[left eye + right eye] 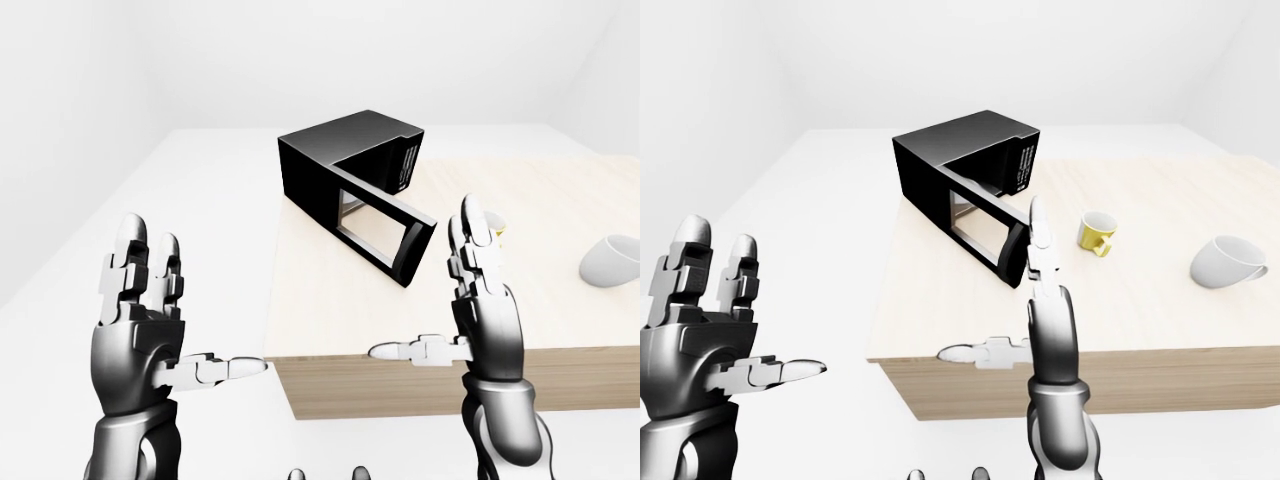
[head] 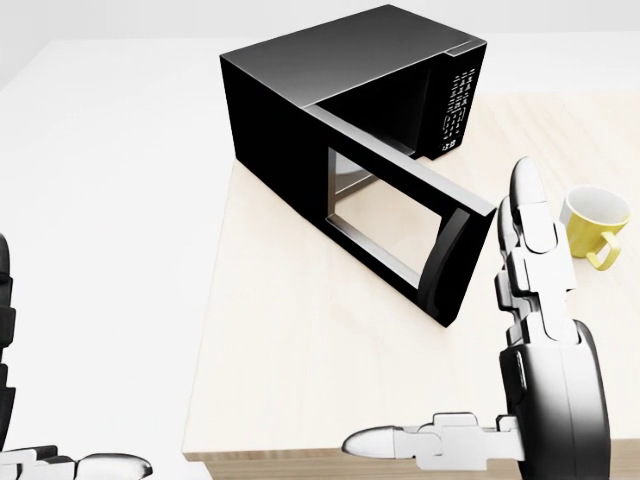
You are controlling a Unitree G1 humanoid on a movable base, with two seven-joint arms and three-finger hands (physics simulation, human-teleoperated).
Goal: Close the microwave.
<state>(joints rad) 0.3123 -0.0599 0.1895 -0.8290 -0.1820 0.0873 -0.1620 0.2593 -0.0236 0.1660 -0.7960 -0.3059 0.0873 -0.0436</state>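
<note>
A black microwave (image 2: 330,90) stands on a light wooden table (image 2: 300,340), near its left edge. Its door (image 2: 400,220) hangs wide open, swung out toward me, with a glass window and a handle at its free end. My right hand (image 2: 470,400) is open, fingers pointing up and thumb out to the left, just right of and below the door's free end, apart from it. My left hand (image 1: 175,320) is open too, raised off the table's left side, away from the microwave.
A yellow mug (image 1: 1097,232) stands on the table right of the microwave. A white cup (image 1: 1225,262) stands upright further right. The table's near edge (image 1: 420,355) runs just under my right hand. White floor surrounds the table.
</note>
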